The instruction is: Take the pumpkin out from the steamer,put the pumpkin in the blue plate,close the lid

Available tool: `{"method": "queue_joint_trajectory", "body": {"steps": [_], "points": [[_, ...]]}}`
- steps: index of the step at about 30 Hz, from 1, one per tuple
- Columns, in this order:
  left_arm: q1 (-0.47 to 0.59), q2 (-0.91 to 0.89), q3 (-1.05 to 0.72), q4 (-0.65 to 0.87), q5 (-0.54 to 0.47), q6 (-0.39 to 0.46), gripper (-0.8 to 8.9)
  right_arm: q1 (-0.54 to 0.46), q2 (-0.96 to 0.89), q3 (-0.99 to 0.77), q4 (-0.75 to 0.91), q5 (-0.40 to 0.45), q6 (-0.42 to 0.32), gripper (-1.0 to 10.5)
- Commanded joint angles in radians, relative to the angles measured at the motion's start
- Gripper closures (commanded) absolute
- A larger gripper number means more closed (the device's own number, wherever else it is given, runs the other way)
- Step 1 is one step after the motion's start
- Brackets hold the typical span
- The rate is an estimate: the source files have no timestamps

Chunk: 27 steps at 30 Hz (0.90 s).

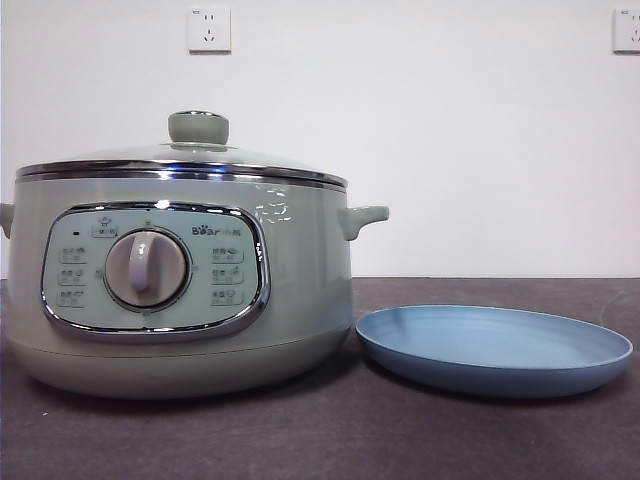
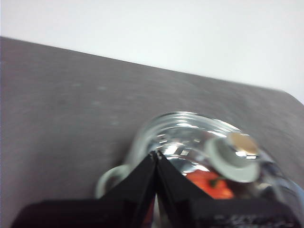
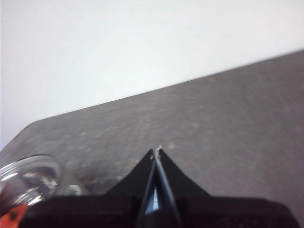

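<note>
Domed glass lid (image 1: 180, 155) sits on pale green steamer (image 1: 180, 290) over orange pumpkin (image 2: 209, 183), light-blue plate (image 1: 495, 350) beside it on dark worktop (image 1: 480, 440); my left claw (image 2: 155, 154) and right claw (image 3: 156, 152) both closed, empty.

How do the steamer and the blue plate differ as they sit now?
The steamer is tall, sage-green, chrome-trimmed; the blue plate is low, shallow, matte light blue. The steamer is closed by its lid, with the pumpkin inside; the plate is open and holds nothing. Both are round and stand side by side on the table.

The left hand (image 2: 156, 154), jaws together, is held back from the lid (image 2: 190, 142); the pumpkin (image 2: 209, 183) shows beneath the glass.
</note>
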Motion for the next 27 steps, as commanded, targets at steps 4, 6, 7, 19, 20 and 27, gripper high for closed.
{"method": "queue_joint_trajectory", "body": {"steps": [4, 6, 7, 19, 20, 27], "points": [[0.003, 0.185, 0.158, -0.032, 0.256, 0.094, 8.19, -0.003, 0.147, 0.139, -0.026, -0.121, -0.107, 9.6], [-0.001, 0.234, 0.206, -0.048, 0.308, 0.094, 8.19, -0.003, 0.199, 0.181, -0.039, -0.187, -0.138, 9.6], [-0.005, 0.252, 0.225, -0.055, 0.323, 0.094, 8.18, -0.003, 0.219, 0.196, -0.047, -0.227, -0.153, 9.6], [-0.081, 0.306, 0.284, -0.069, 0.336, 0.088, 3.41, -0.002, 0.368, 0.278, -0.144, -0.33, -0.188, 4.4], [-0.09, 0.307, 0.284, -0.072, 0.312, 0.087, 3.38, -0.002, 0.368, 0.278, -0.145, -0.33, -0.188, 4.4], [-0.182, 0.345, 0.314, -0.099, 0.177, 0.09, 3.41, 0.0, 0.368, 0.278, -0.145, -0.33, -0.188, 4.4]]}}
